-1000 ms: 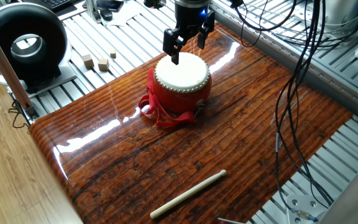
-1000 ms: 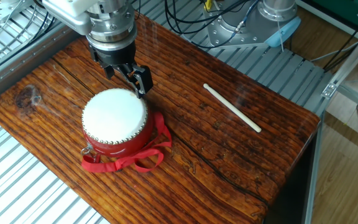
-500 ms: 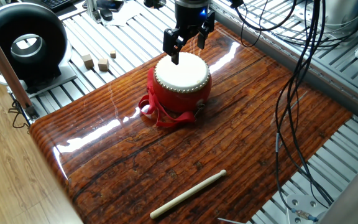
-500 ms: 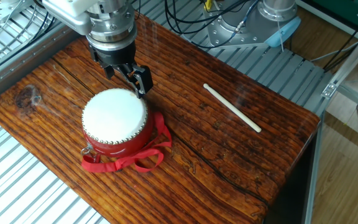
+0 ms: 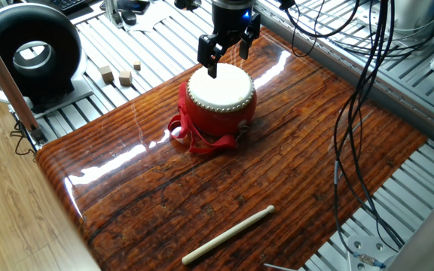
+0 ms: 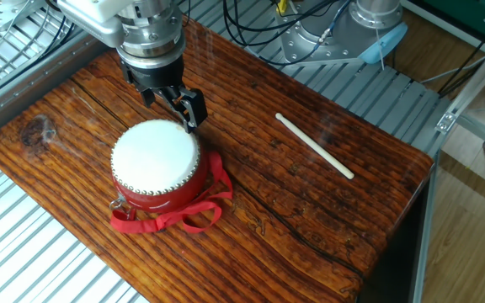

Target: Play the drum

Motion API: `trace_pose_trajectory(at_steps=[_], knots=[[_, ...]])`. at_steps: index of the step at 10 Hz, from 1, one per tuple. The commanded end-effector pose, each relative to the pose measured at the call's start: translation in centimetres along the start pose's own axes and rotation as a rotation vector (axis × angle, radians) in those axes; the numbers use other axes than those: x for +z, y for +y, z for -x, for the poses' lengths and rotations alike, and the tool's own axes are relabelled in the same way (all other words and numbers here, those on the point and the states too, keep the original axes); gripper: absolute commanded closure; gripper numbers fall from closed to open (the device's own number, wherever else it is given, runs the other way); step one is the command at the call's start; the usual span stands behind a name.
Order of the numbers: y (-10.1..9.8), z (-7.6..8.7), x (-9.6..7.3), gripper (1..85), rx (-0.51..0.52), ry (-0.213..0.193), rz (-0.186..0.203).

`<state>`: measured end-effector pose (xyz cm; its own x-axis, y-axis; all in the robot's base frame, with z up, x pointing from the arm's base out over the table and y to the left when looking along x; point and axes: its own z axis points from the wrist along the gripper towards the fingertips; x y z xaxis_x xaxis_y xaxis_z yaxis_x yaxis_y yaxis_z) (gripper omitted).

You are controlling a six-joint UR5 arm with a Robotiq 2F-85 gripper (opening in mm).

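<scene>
One drum [image 5: 221, 96], barrel-shaped, red body, cream-white skin, studded rim, stands upright on the glossy wooden tabletop [image 5: 292, 173], toward the board's far end in one fixed view. In the other fixed view the drum [image 6: 155, 162] sits at about 9 o'clock from the middle of the tabletop [image 6: 310, 227]. Red ribbon straps [image 5: 194, 137] lie loose on the wood against the drum's base, at roughly 7 o'clock of it in one fixed view and at 5 o'clock in the other. One gripper [image 5: 228, 62], black and two-fingered, hangs at 12 o'clock of the drum in both views. Its claw is released, the fingers spread apart and grasping nothing. Seen from the other side, the gripper [image 6: 171, 108] has one fingertip [image 6: 194, 122] just beside the skin's rim; whether it touches cannot be told. One pale wooden stick [image 5: 228, 235] lies flat and untouched near the board's near edge, at 6 o'clock of the drum and well apart from it; in the other fixed view the stick [image 6: 314, 146] lies at 3 o'clock of the drum. One large black ring-shaped device [image 5: 29, 49] stands off the board at 10 o'clock. Several small wooden blocks [image 5: 119, 75] rest on the slatted metal surface between that device and the drum. Several black cables [image 5: 368, 98] hang at 3 o'clock.
</scene>
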<state>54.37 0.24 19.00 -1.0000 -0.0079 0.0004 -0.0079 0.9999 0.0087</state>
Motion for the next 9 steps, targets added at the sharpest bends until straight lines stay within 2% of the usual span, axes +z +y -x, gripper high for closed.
trace_pose_trajectory(at_steps=[1, 3, 9], knots=[[0.1, -0.8, 0.0, 84.7, -0.146, 0.029, -0.002], [0.2, -1.1, -0.4, 84.7, -0.143, 0.038, -0.002], [-0.9, -1.5, -0.1, 84.7, -0.158, 0.06, -0.05]])
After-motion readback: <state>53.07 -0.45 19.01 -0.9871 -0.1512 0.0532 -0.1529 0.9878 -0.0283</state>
